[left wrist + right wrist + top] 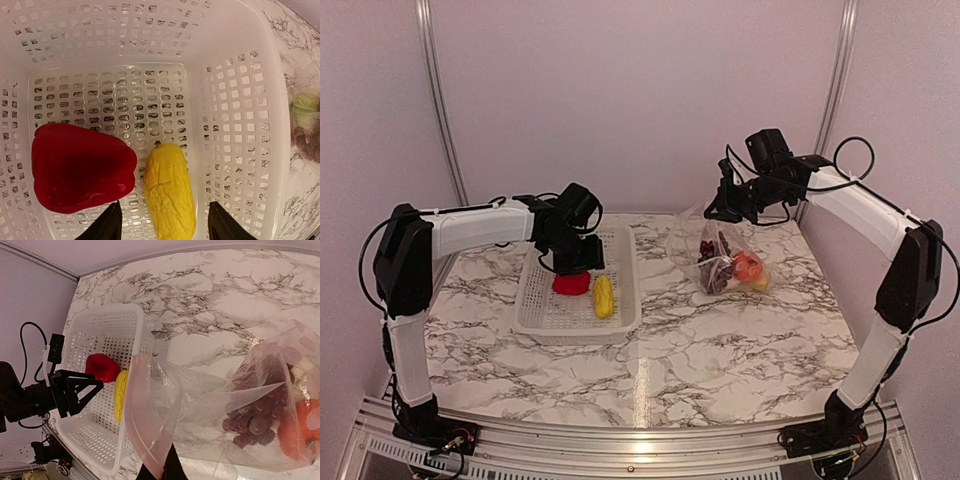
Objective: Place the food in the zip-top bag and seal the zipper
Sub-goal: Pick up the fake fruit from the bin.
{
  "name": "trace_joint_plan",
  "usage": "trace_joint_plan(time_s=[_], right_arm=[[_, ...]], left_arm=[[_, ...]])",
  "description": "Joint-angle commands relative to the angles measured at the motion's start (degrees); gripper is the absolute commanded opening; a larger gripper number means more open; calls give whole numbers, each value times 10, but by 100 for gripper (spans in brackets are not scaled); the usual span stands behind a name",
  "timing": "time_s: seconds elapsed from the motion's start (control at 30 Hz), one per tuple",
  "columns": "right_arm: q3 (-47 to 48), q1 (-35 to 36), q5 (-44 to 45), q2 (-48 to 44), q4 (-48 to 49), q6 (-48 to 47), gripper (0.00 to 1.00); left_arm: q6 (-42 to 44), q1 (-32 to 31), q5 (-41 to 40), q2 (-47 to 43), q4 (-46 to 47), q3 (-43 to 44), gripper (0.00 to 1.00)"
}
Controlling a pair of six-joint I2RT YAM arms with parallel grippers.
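Toward the back of the table, the left gripper (pixel 165 227) hangs over the white basket (pixel 240 100), its fingers open toward the yellow corn piece (pixel 169 190) without touching it. The red bell pepper (pixel 80 167) lies just beside. Farther right on the marble table (pixel 720 350), the right gripper (pixel 165 467) has its fingers pressed together on the zipper strip (pixel 132 415) of the zip-top bag (pixel 200 390), which holds the grape bunch (pixel 255 415) and the orange round fruit (pixel 300 425).
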Motion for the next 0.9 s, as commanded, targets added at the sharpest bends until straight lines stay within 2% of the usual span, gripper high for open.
trace_joint_plan(time_s=[0.0, 0.6, 0.87], right_arm=[[22, 1, -13, -4, 9, -6, 0], [25, -7, -23, 4, 7, -13, 0], [26, -8, -22, 7, 9, -10, 0]], left_arm=[[-9, -1, 17, 36, -33, 35, 59], [-16, -1, 32, 135, -97, 125, 60], [-10, -1, 34, 155, -108, 142, 58]])
